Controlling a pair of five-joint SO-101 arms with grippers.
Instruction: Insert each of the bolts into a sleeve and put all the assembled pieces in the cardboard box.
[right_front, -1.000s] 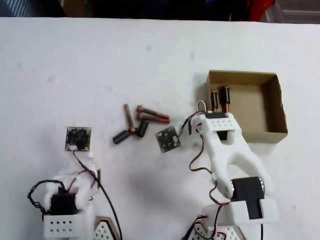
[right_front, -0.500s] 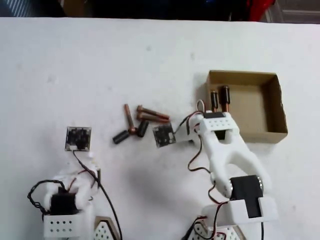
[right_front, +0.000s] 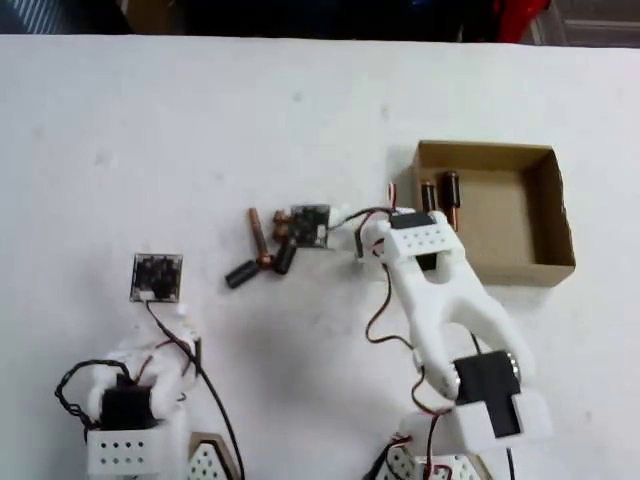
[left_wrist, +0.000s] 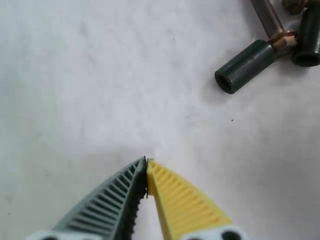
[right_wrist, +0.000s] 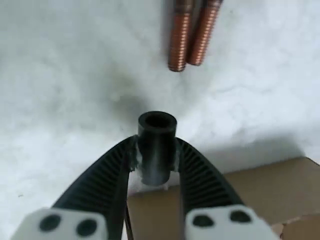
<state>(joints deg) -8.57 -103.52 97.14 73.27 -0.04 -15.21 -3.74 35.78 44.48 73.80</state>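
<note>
My right gripper (right_wrist: 156, 145) is shut on a black sleeve (right_wrist: 157, 130), whose open end faces two copper bolts (right_wrist: 192, 35) lying side by side a short way ahead. In the high view the right arm (right_front: 430, 260) stretches left of the cardboard box (right_front: 545, 215), and its wrist camera board (right_front: 308, 225) covers those bolts. Two assembled pieces (right_front: 441, 196) lie in the box. A third bolt (right_front: 255, 230) and two loose black sleeves (right_front: 240, 273) (right_front: 286, 257) lie nearby. My left gripper (left_wrist: 146, 162) is shut and empty, short of one loose sleeve (left_wrist: 245, 66).
The left arm (right_front: 125, 400) is folded back at the front left, with its camera board (right_front: 157, 277) above the table. The box wall (right_wrist: 260, 190) stands close beside the right gripper. White tabletop (right_front: 200, 120) stretches beyond the parts.
The right arm has swung left from the box's edge, carrying the sleeve toward the two bolts. Its camera board now covers them. The left arm has not moved.
</note>
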